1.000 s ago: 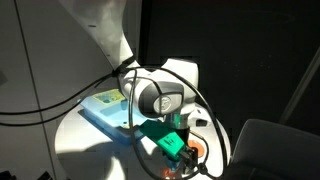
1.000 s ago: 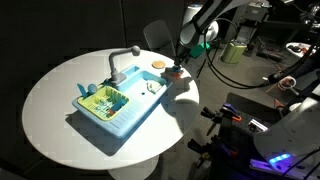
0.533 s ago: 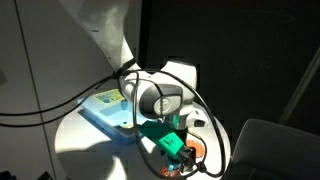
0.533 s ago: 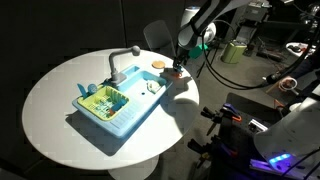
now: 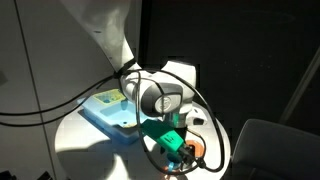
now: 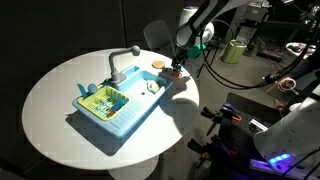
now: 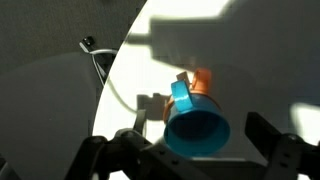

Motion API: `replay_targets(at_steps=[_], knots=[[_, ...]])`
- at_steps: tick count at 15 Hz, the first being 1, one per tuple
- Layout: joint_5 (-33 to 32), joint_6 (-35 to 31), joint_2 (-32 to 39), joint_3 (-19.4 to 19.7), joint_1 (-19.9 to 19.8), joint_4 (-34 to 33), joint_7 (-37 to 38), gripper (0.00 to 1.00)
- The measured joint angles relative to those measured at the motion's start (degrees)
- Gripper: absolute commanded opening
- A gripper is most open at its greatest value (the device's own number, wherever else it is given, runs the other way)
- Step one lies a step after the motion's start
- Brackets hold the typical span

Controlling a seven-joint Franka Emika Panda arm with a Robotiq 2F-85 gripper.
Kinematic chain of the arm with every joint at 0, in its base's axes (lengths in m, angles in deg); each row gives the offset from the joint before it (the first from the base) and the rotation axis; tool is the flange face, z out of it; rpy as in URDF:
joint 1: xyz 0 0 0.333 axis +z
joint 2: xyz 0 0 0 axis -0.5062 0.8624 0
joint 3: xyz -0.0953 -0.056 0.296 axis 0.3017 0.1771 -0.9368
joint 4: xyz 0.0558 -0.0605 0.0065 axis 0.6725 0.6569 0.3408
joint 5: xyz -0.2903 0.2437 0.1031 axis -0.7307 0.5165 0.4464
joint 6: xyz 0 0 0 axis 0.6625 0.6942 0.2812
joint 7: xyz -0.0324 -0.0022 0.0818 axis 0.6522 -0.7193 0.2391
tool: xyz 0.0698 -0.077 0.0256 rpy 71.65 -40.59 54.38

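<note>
In the wrist view a blue cup (image 7: 196,125) stands upright in an orange cup on the white table (image 7: 270,70), its mouth facing the camera. Part of the orange cup shows behind it. My gripper (image 7: 200,135) is open, one finger on each side of the cup, apart from it. In an exterior view the gripper (image 6: 178,63) hangs just above the cup (image 6: 177,71) near the round table's far edge. Another exterior view shows the gripper (image 5: 176,150) close up, with something orange (image 5: 197,150) beside it.
A light blue toy sink (image 6: 113,107) with a grey faucet (image 6: 124,60) and green and yellow items in its basin takes up the table's middle. A small round brown thing (image 6: 158,65) lies beside the cup. A thin cable (image 7: 100,70) runs along the table's edge.
</note>
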Motion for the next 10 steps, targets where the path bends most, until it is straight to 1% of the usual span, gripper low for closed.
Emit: replay_targets(at_steps=[10], knots=[[0.0,0.5,2.4,0.0,0.0,-1.4,0.0,1.00]])
